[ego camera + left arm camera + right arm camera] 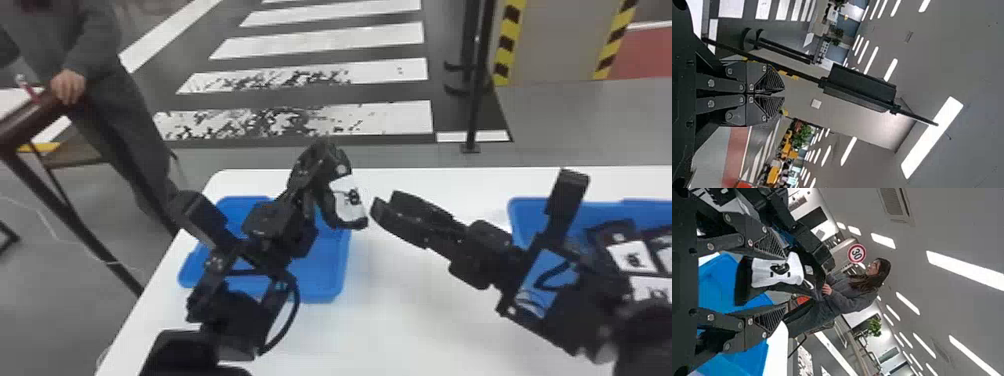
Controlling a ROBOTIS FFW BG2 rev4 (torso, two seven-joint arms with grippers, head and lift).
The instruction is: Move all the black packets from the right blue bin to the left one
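A black packet with a white label (347, 200) hangs over the right part of the left blue bin (325, 270). My left gripper (312, 167) holds its upper end; in the left wrist view the left gripper (779, 93) has its fingers shut together. Just right of the packet, my right gripper (377, 212) points left across the gap between the bins. From the right wrist, the right gripper (775, 284) stands open, with the packet (777, 272) seen between its spread fingers; contact cannot be told. More packets (632, 256) lie in the right blue bin (522, 220), partly behind the right arm.
Both bins stand on a white table (400, 320), with white tabletop between them. The left forearm crosses over the left bin, and the right forearm crosses the front of the right bin. Beyond the table's back edge stands a black pole (475, 90).
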